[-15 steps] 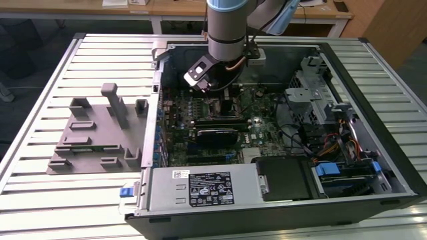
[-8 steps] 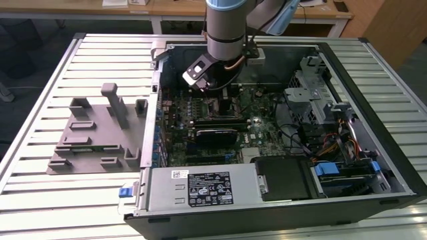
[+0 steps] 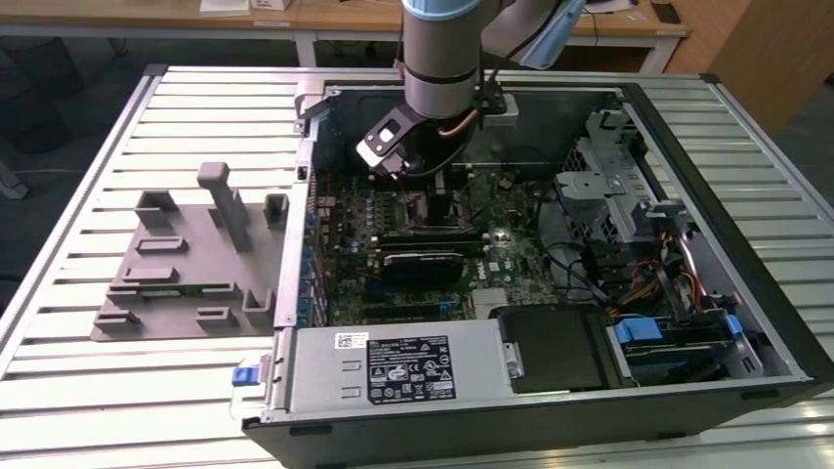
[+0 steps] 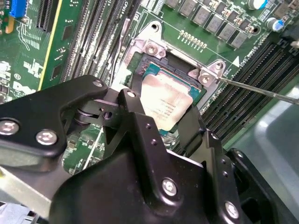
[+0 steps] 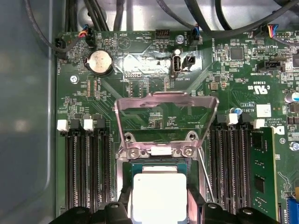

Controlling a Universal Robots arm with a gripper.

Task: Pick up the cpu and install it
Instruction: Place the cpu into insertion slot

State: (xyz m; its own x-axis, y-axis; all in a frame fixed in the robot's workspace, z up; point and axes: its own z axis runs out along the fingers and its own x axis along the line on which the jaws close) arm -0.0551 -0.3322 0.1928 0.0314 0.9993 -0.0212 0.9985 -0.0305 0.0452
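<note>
Second wrist view: fingers pinch the cpu by opposite edges, over the socket; memory slots crowd both sides.

1. The exterior view stands off my arm, high over the slatted table. It looks steeply down into the open computer case from far enough to take in the whole case.
2. The first wrist view faces squarely onto the motherboard, close up.
3. The second wrist view looks slantwise past my gripper, nearer still.
4. Both wrist views share the socket and the cpu. The exterior view takes in the same board.
</note>
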